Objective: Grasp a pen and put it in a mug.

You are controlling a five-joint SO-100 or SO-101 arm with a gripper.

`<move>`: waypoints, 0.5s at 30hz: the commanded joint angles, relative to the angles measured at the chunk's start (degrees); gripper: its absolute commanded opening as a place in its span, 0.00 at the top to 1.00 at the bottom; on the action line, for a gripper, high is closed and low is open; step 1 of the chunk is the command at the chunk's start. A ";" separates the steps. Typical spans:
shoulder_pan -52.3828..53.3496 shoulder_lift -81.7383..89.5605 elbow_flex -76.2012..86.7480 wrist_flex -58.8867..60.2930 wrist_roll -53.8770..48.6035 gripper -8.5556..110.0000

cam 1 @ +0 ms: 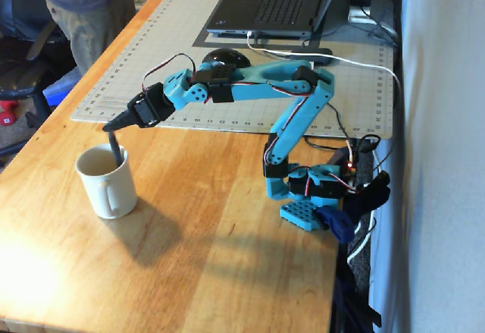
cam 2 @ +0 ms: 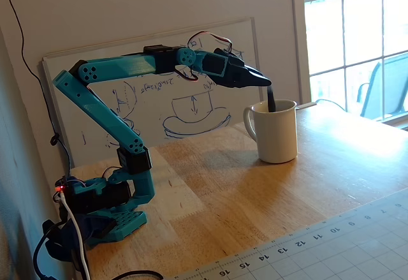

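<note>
In a fixed view I see the mug (cam 1: 107, 181) at left on the wooden table (cam 1: 227, 234), pen (cam 1: 114, 147) upright, lower end inside the rim. Gripper (cam 1: 114, 127) pinches the pen's top. Laptop (cam 1: 276, 3) shows only here. The other fixed view adds the whiteboard (cam 2: 166, 88); mug (cam 2: 275, 132) at right, pen (cam 2: 271, 99) dipping in.

We read ruler numerals 11 to 16 along the cutting mat's (cam 2: 357, 245) edge; whiteboard (cam 2: 159, 95) scribbles remain illegible.
</note>
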 commanded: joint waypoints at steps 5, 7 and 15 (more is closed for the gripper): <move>0.35 5.45 -4.13 -1.67 11.95 0.79; 0.35 6.77 -4.04 -1.49 17.67 0.79; 1.32 12.48 -1.41 -1.05 40.69 0.79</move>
